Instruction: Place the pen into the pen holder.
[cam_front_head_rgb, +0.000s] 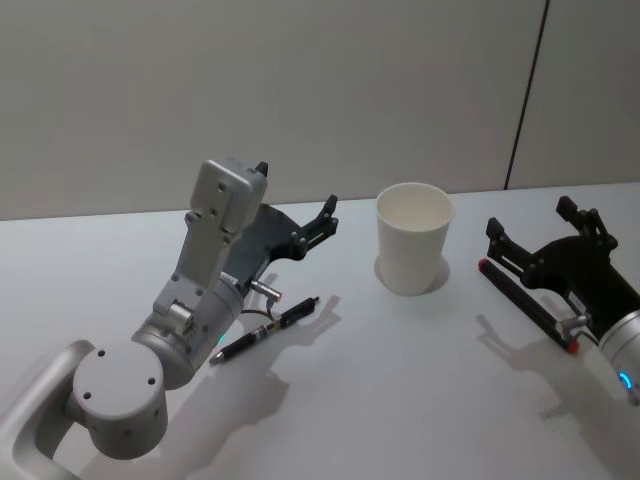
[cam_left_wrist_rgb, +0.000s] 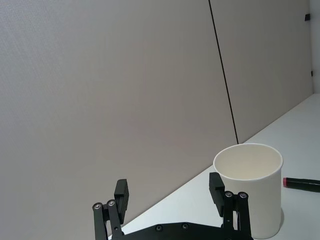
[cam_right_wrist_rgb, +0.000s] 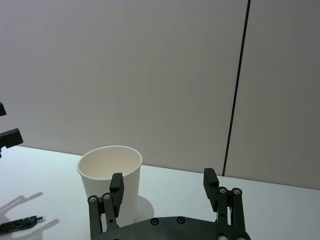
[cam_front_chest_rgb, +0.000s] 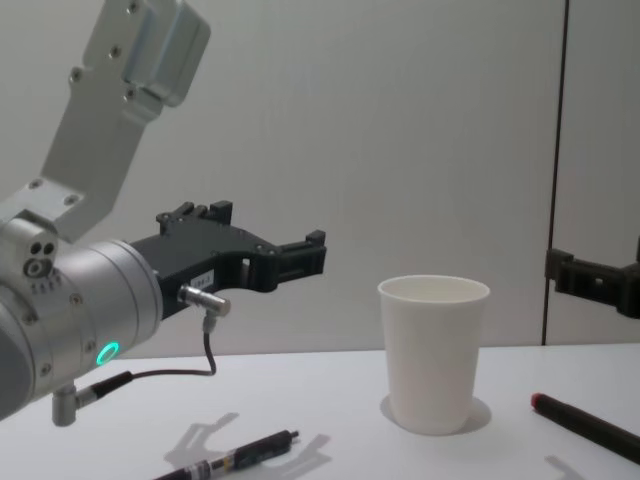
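A slim black pen (cam_front_head_rgb: 265, 330) lies on the white table beside my left arm, also seen low in the chest view (cam_front_chest_rgb: 240, 458). The pen holder, a plain white paper cup (cam_front_head_rgb: 413, 238), stands upright and empty at mid-table. My left gripper (cam_front_head_rgb: 325, 220) hovers open above the table, left of the cup and past the pen, holding nothing. Its fingers (cam_left_wrist_rgb: 122, 192) point toward the cup (cam_left_wrist_rgb: 250, 190). My right gripper (cam_front_head_rgb: 535, 225) is open and empty to the right of the cup, facing it (cam_right_wrist_rgb: 110, 180).
A thicker black marker with red ends (cam_front_head_rgb: 525, 305) lies on the table under my right gripper and shows in the chest view (cam_front_chest_rgb: 585, 425). A plain grey wall with a dark vertical seam (cam_front_head_rgb: 528, 95) stands behind the table.
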